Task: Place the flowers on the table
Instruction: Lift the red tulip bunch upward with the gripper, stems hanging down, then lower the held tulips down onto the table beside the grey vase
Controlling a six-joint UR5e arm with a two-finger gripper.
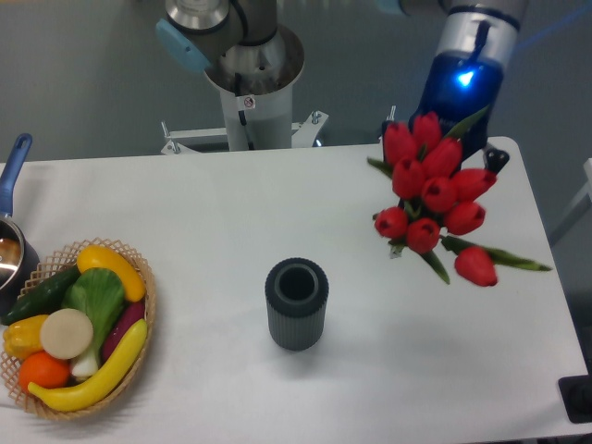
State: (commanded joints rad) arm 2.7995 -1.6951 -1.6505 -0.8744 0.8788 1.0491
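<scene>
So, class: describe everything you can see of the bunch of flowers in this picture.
The flowers are a bunch of about ten red tulips with green stems and leaves, looking artificial. The closed blooms cluster tightly; one bloom droops out lower right alongside a long leaf. The bunch sits at the right of the white table, right of the dark ribbed vase, directly below the arm's blue-lit end. The tool itself is hidden behind the blooms, so its grip cannot be seen, nor whether the stems touch the tabletop.
</scene>
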